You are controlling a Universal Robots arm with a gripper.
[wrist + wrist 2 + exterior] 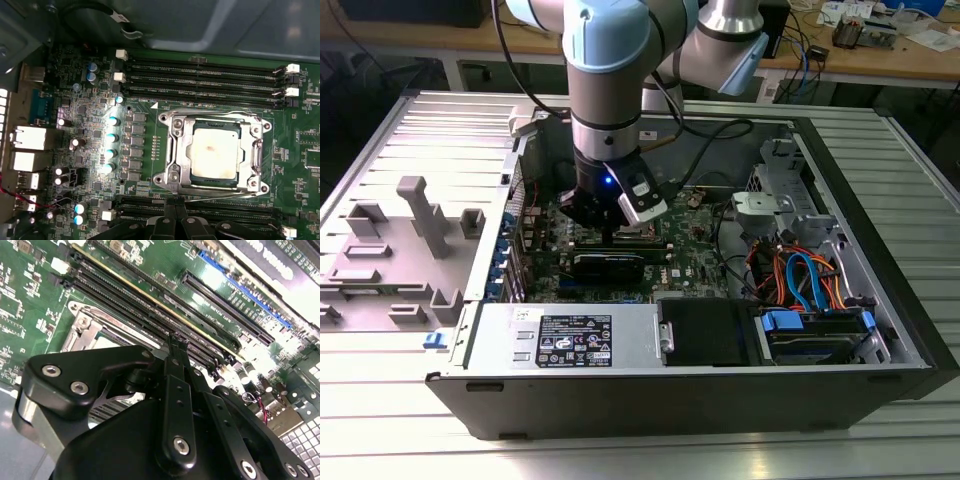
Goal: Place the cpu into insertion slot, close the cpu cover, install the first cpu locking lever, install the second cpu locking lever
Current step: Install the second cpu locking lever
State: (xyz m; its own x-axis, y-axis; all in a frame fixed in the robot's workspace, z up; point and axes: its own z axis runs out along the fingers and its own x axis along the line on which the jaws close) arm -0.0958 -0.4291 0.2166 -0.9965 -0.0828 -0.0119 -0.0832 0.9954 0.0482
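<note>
First wrist view puts the cpu (215,152) already seated in the insertion slot (172,150), with the cpu cover (216,121) lying down flat around it as a silvery frame. The hand (172,220) hovers just beside the socket's edge, over the memory slots (200,75), with its fingers drawn together and gripping nothing.

My worry is the locking levers: from these pictures I cannot tell whether either one is hooked under its tab. If the closed fingertips press off line, they could slip from the thin lever wire and strike the memory slots or the small capacitors (112,137) near the socket.

In the exterior view, going from its left to its right, a grey fixture tray (400,250) sits on the ribbed metal desk (720,455), then the opened computer case (650,400) with the arm reaching in, then orange and blue cables (810,280). Wooden workbenches (880,60) stand behind.
</note>
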